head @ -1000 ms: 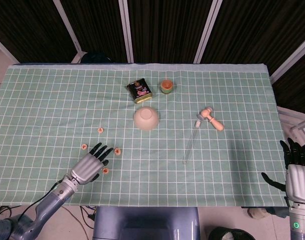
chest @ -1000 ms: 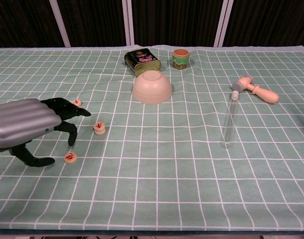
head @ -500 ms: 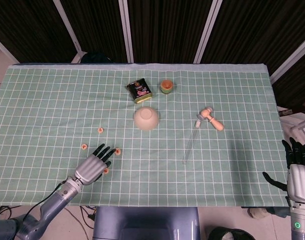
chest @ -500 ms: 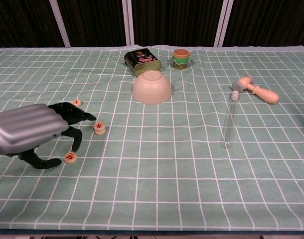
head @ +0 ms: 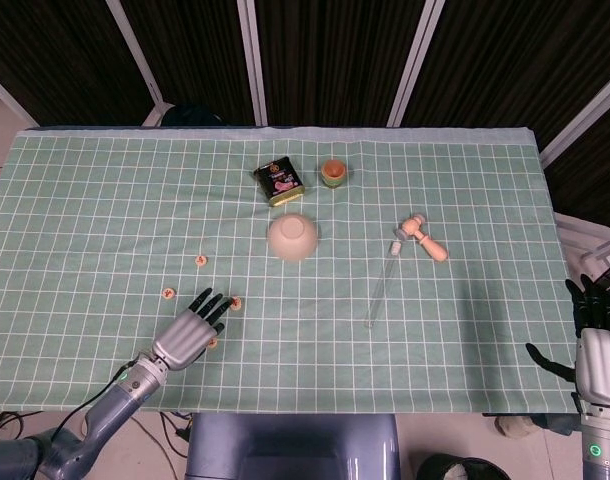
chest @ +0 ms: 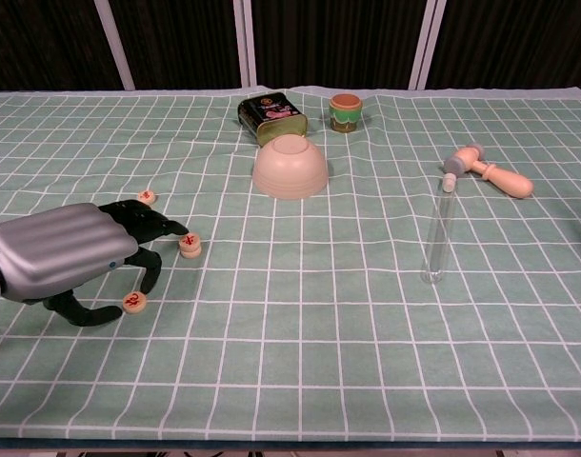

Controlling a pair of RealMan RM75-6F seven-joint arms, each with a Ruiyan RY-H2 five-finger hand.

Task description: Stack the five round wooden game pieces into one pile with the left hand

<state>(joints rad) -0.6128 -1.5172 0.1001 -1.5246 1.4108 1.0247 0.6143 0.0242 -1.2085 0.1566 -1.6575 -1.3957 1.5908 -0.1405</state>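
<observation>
- The worktop (head: pixel 105 200), under a green checked cloth, carries everything; we work only in its near-left part.
- Our left hand (chest: pixel 67 259) hovers low over the cloth with its fingers (chest: pixel 150 269) apart and curved downward, holding nothing. Our right hand (head: pixel 597 345) hangs off the worktop's right edge, fingers apart and empty.
- The upturned bowl (chest: pixel 290 167) sits mid-worktop, mouth down, so we cannot tell what, if anything, is under it.
- The test tube (chest: pixel 439 233) lies on the right and looks empty; the small hammer (chest: pixel 489 171) lies just beyond it.
- The tin (chest: pixel 270 116) and the little lidded jar (chest: pixel 345 111) stand at the back; both are closed, contents unseen.
- We can make out four spots of round wooden game pieces: one (chest: pixel 133 302) beneath our fingertips, one (chest: pixel 190 245) just right of the hand that looks thicker than the rest and may already be two stacked, one (chest: pixel 147 196) beyond the hand, and one (head: pixel 168 293) further left, visible only from the head view.
- To do this step well, we judge we should lower onto the nearest piece, pinch it by its rim between thumb and finger, lift it flat, and set it squarely on the thicker one without nudging that aside.
</observation>
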